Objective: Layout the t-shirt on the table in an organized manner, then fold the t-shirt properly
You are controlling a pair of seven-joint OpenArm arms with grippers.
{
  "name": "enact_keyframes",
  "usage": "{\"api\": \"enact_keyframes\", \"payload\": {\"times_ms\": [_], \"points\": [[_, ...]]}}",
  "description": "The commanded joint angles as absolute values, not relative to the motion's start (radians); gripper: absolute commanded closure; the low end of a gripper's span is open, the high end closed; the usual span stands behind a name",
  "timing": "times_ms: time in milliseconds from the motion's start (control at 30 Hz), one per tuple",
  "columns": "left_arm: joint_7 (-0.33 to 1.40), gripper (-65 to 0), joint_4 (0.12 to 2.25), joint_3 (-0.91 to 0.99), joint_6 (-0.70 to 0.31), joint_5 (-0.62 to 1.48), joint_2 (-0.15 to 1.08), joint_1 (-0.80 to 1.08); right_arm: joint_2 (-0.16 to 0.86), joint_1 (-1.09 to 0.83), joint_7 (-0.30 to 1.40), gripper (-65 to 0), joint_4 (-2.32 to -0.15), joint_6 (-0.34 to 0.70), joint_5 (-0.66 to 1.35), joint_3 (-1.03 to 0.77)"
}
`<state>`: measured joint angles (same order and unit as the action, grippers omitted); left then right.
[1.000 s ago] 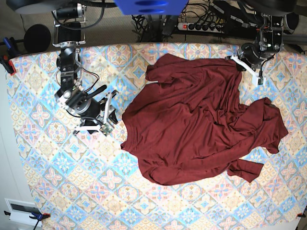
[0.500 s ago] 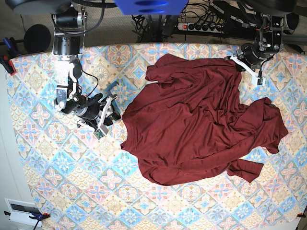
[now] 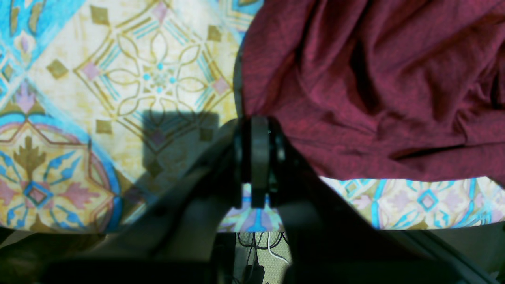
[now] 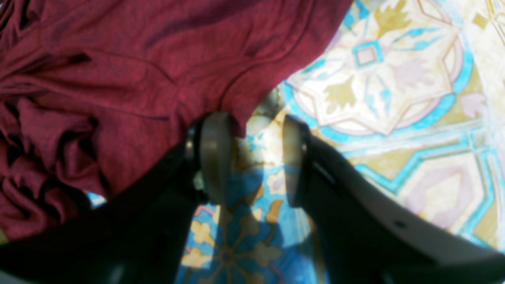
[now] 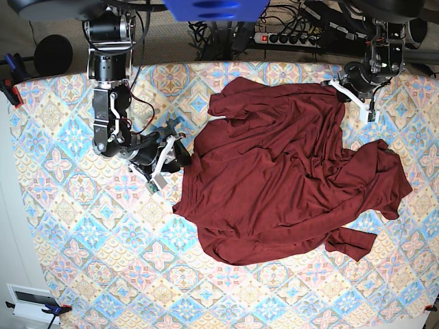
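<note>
Across the middle of the patterned surface [image 5: 82, 247] the crumpled t-shirt [image 5: 288, 185] is being laid out, its far edge pinched by the left fingers [image 3: 258, 130], while the right fingers [image 4: 252, 157], parted and empty beside its left edge, must next be closed on it.

Power strip [image 5: 291, 38] amid tangled black cables [image 5: 209, 31] beyond the far edge; white box [image 5: 29, 303] lower left.

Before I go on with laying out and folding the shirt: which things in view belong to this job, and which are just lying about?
Part of the job:
- dark maroon long-sleeved jersey t-shirt, rumpled
- table under a pastel diamond-tile patterned cloth
- left end effector, shut on the shirt's edge
- right end effector, open at the shirt's edge

Just lying about:
- white power strip behind the table
- black cables beside it
</note>
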<state>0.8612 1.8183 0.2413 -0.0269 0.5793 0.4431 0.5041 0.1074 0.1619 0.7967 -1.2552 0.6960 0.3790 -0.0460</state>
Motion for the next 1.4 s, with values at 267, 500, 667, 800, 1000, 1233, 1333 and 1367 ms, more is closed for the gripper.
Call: {"api": "enact_keyframes", "payload": {"times_ms": [267, 500, 667, 800, 1000, 1233, 1333, 1367], "points": [[0.851, -0.9, 1.833, 0.243, -0.027, 0.581, 0.453, 0.503, 0.104, 0.179, 0.805, -21.3, -1.265, 0.698, 0.381, -0.048], [0.851, -0.9, 1.833, 0.243, -0.027, 0.581, 0.453, 0.503, 0.082, 0.177, 0.806, -21.3, -1.277, 0.698, 0.381, -0.048], [0.851, -0.8, 1.833, 0.243, -0.027, 0.581, 0.453, 0.503, 0.071, 0.177, 0.805, -21.3, -1.279, 0.698, 0.381, -0.048], [0.851, -0.8, 1.833, 0.242, -0.027, 0.581, 0.453, 0.504, 0.070, 0.177, 0.803, -21.5, -1.279, 0.698, 0.381, -0.048], [0.851, -0.8, 1.833, 0.243, -0.027, 0.581, 0.438, 0.503, 0.068, 0.214, 0.802, -20.5, -1.268, 0.698, 0.381, 0.005], [0.851, -0.7, 1.833, 0.242, -0.028, 0.581, 0.432, 0.503, 0.068, 0.249, 0.800, 0.0, -1.267, 0.698, 0.381, 0.027], [0.851, -0.7, 1.833, 0.242, -0.028, 0.581, 0.432, 0.503, 0.070, 0.262, 0.800, -0.2, -1.267, 0.698, 0.381, -0.018], [0.851, -0.7, 1.833, 0.240, -0.028, 0.582, 0.432, 0.503, 0.070, 0.262, 0.800, 0.0, -1.267, 0.698, 0.381, -0.045]]}}
